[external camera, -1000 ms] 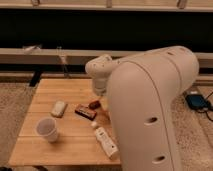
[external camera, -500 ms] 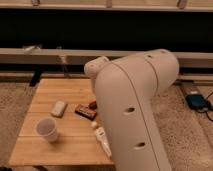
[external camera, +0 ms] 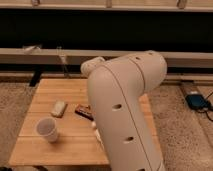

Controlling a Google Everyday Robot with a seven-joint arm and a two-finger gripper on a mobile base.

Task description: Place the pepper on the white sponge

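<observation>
Your arm (external camera: 125, 115) fills the foreground and hides the gripper behind it, so you cannot tell how the jaws stand. On the wooden surface (external camera: 65, 150) the white cup (external camera: 46, 129) stands nearest. Farther back the white sponge (external camera: 59, 108) lies bare, near a dark bar (external camera: 82, 111). The pepper is probably hidden behind the arm.

Matt, pale wood planks on the table (external camera: 70, 146). Smooth off-white plastic, faintly glossy, on the arm (external camera: 125, 100) shell, with the gripper jaws hidden behind it. Soft-looking, matt white sponge (external camera: 59, 108); perhaps paper or plastic for the white cup (external camera: 46, 129). Rough, speckled floor (external camera: 175, 132).
</observation>
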